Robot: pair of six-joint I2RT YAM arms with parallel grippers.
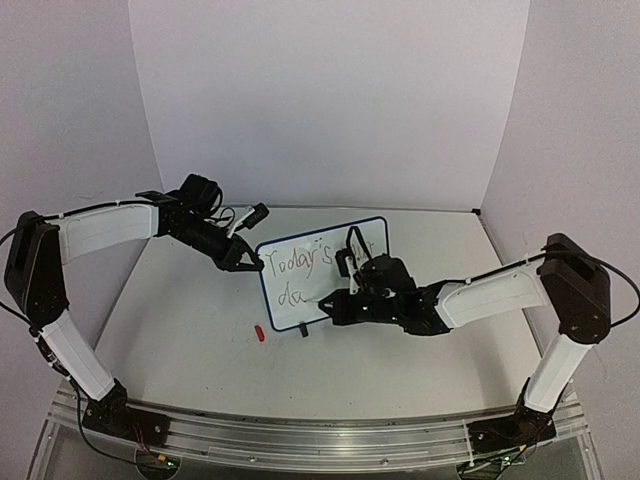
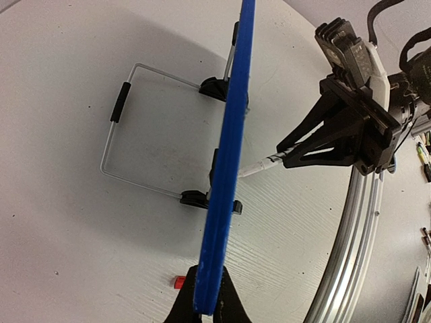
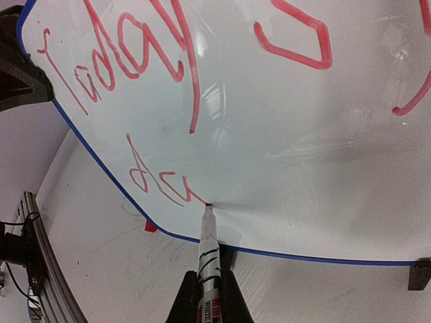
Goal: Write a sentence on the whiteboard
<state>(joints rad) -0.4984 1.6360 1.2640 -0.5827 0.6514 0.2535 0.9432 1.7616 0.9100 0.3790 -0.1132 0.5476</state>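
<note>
While your left gripper [image 1: 246, 262] clamps the whiteboard [image 1: 372, 235] at nine o'clock to steady it, your right gripper [image 3: 209, 299] pinches the marker [image 3: 208, 235], tip touching the sentence [image 3: 128, 57] near seven o'clock.

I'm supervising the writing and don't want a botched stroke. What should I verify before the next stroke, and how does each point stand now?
1. Grip of the left claw on the edge of the whiteboard: ok, shut on it.
2. The marker clamped in the right claw: ok.
3. Its tip touching the board right after "da": ok.
4. Bare board right of the tip for more letters: ok.
5. The sentence finished: not ok, the second line holds only "da".
6. Ink left in the marker: cannot tell.
</note>
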